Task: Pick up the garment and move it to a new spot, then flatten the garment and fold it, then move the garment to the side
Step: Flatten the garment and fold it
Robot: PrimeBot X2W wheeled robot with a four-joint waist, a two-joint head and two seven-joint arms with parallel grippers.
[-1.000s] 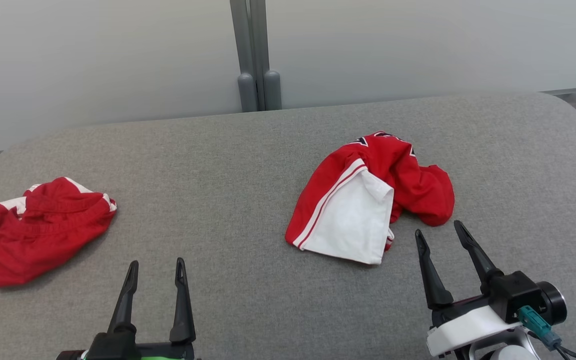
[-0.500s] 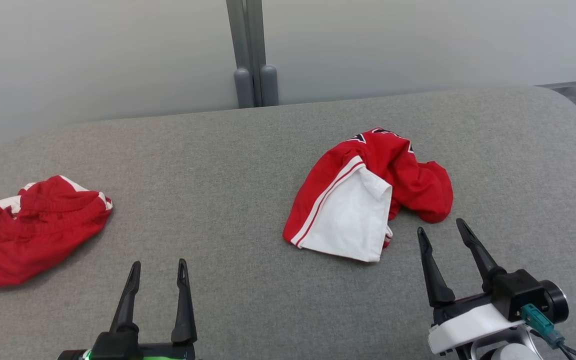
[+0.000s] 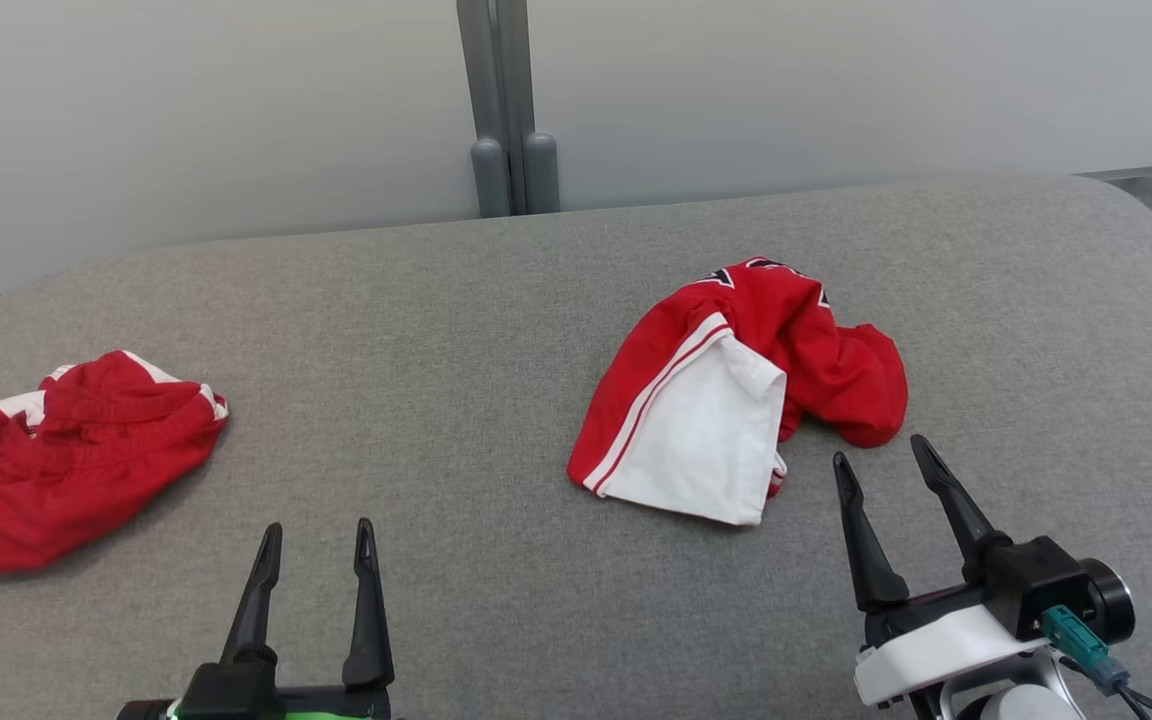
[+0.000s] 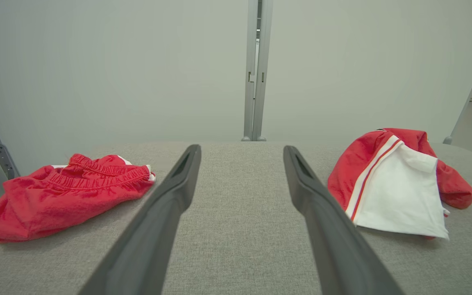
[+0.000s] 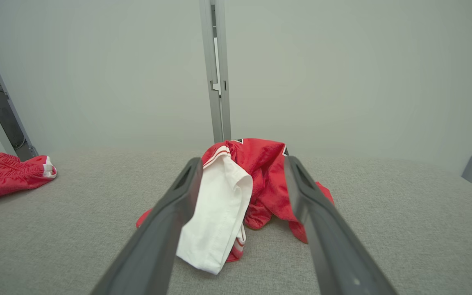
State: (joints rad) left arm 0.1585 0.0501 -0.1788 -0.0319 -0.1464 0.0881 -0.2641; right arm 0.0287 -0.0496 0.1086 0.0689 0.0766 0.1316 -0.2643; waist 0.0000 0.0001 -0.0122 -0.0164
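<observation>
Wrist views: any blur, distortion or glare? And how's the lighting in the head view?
Head view: soft even light, no glare, faint shadows under the red and white garment and the red garment. Left wrist view: wide-angle stretch, left gripper soft up close, cloth sharp. Right wrist view: same stretch, right gripper partly hides the red and white garment.

A broad strip of bare table (image 3: 436,330) is found between the shorts (image 3: 66,460) at the left edge and the garment (image 3: 726,400) right of centre, and it can be crossed unhindered. This strip is faced by the left gripper (image 3: 318,525), whose fingers are spread. The right gripper (image 3: 878,449), likewise spread, is held just short of the garment's near right edge, apart from it. Bare table is also seen to the garment's right and behind it. The far side is closed off by panels (image 3: 186,120) and a post (image 3: 501,100).
</observation>
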